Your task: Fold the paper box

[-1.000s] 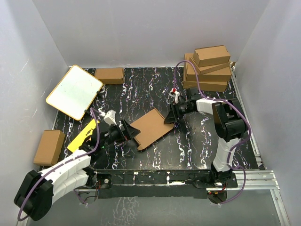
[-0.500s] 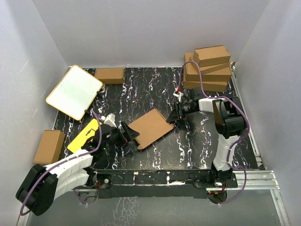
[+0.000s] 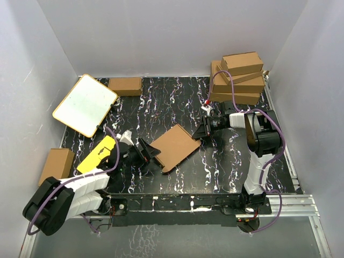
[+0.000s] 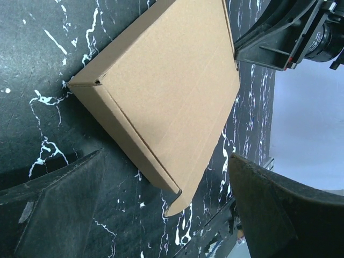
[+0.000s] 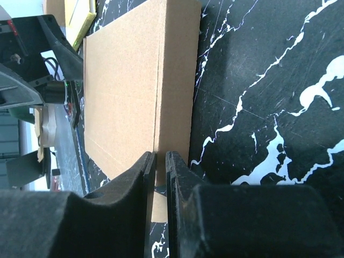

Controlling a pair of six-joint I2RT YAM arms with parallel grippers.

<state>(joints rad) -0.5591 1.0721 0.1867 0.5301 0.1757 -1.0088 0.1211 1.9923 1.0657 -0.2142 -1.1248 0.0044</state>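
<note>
The paper box (image 3: 173, 146) is a thin, closed brown cardboard mailer lying flat mid-table, turned at an angle. My left gripper (image 3: 150, 156) is open at the box's near-left corner, its fingers spread wide. In the left wrist view (image 4: 166, 161) the box (image 4: 161, 86) lies just ahead of the jaws, with a small tab (image 4: 180, 201) sticking out at its corner. My right gripper (image 3: 202, 133) is shut, its tips at the box's far-right edge. In the right wrist view (image 5: 161, 156) the box (image 5: 134, 91) lies just past the tips.
A white board with an orange rim (image 3: 85, 105) leans at the back left. A yellow card (image 3: 97, 153) lies by the left arm. Brown boxes sit at the back (image 3: 124, 86), at the left (image 3: 56, 167) and stacked at the back right (image 3: 239, 78).
My right gripper has slid a little to the right along the box's far edge. My left gripper has come down slightly. The box has turned slightly.
</note>
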